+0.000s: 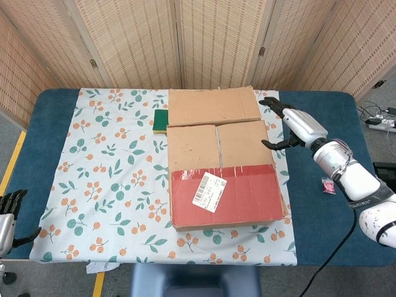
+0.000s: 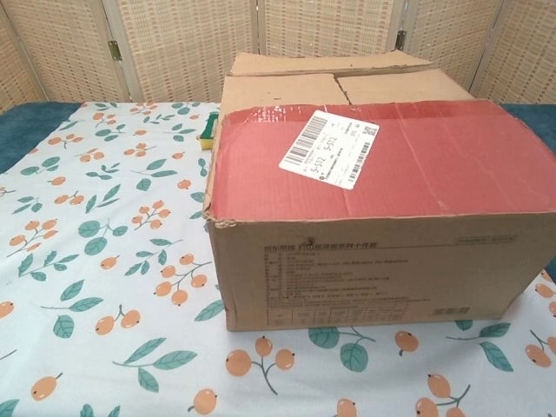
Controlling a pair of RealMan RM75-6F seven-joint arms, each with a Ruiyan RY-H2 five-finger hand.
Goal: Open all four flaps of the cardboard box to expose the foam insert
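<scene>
The cardboard box (image 1: 223, 173) (image 2: 373, 217) stands on the flowered cloth at the table's middle. Its far flap (image 1: 213, 105) lies folded back, away from me. The two inner side flaps (image 1: 219, 145) lie flat and meet at a centre seam. The near flap (image 1: 226, 195), red with a white label (image 1: 209, 192), lies flat over the front half. No foam shows. My right hand (image 1: 297, 127) hovers just right of the box's far right corner, fingers spread, holding nothing. My left hand (image 1: 9, 213) hangs beyond the table's near left corner, its fingers slightly curled and holding nothing.
A green and yellow sponge (image 1: 161, 120) lies against the box's far left side. A small pink item (image 1: 327, 185) rests on the blue table (image 1: 55, 124) at the right. Woven screens stand behind the table.
</scene>
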